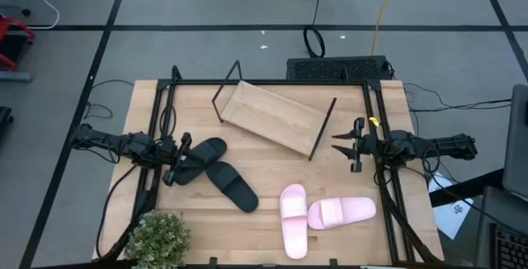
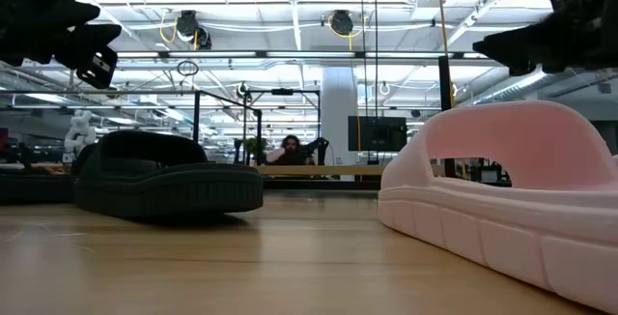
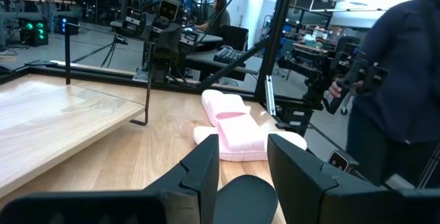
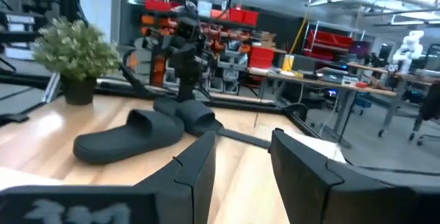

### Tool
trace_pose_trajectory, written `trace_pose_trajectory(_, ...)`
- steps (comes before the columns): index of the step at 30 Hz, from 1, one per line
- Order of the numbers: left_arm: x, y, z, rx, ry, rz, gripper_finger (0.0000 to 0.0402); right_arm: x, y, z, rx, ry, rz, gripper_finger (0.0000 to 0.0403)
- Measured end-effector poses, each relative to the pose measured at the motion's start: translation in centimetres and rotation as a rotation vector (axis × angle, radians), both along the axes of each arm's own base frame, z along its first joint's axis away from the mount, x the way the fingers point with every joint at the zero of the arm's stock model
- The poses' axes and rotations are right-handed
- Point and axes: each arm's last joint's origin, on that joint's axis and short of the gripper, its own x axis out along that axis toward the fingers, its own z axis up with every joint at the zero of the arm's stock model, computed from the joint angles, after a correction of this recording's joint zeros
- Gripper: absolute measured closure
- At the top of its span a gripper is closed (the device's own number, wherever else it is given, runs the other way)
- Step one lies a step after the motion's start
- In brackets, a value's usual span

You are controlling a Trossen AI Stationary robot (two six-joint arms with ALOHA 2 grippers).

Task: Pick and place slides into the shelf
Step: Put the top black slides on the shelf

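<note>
Low view gave little: one black slide [image 2: 169,175] and one pink slide [image 2: 502,199] filled the frame, the shelf visible between them, both arms cut off at the upper corners. From above, the shelf [image 1: 272,117] sat askew at the back centre of the worktop [image 1: 346,236], its board bare, black rod legs at each end. Black pair lay at left-centre: one slide [image 1: 200,160] overlapped by the longer-looking one [image 1: 231,186], which angled toward the front. Pink pair lay front right, one slide [image 1: 293,220] pointing front to back, the other [image 1: 341,212] crosswise, the two touching at the strap end. A potted plant [image 1: 157,238] stood at the front left corner, partly cropped. Left gripper [image 1: 183,158] was stretched level over the nearer black slide, fingers parted narrowly; it was clear of the sandal. Right gripper [image 1: 351,145] hung level at the right edge, beside the shelf's end, fingers part open, holding nothing. A person in dark clothing [image 3: 399,80] stood past the worktop, cut off by the left wrist frame.
</note>
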Motion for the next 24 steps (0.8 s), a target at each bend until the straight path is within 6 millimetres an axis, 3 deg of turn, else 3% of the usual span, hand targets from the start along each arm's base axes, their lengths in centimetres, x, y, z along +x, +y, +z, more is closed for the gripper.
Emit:
trace_pose_trajectory(5,0.0,0.0,0.0,0.0,0.0,0.0,0.0277,-0.1,0.3,1.0,0.169,-0.112,0.115,0.0273)
trace_pose_trajectory(12,0.0,0.0,0.0,0.0,0.0,0.0,0.0277,-1.3,-0.3,4.2,0.557,-0.524,0.112,0.0273)
trace_pose_trajectory(19,0.0,0.0,0.0,0.0,0.0,0.0,0.0277,-2.8,-0.4,6.4,0.604,-0.804,0.204,0.0273)
trace_pose_trajectory(24,0.0,0.0,0.0,0.0,0.0,0.0,0.0277,-2.8,-0.4,7.9,0.567,-0.862,0.227,0.0273)
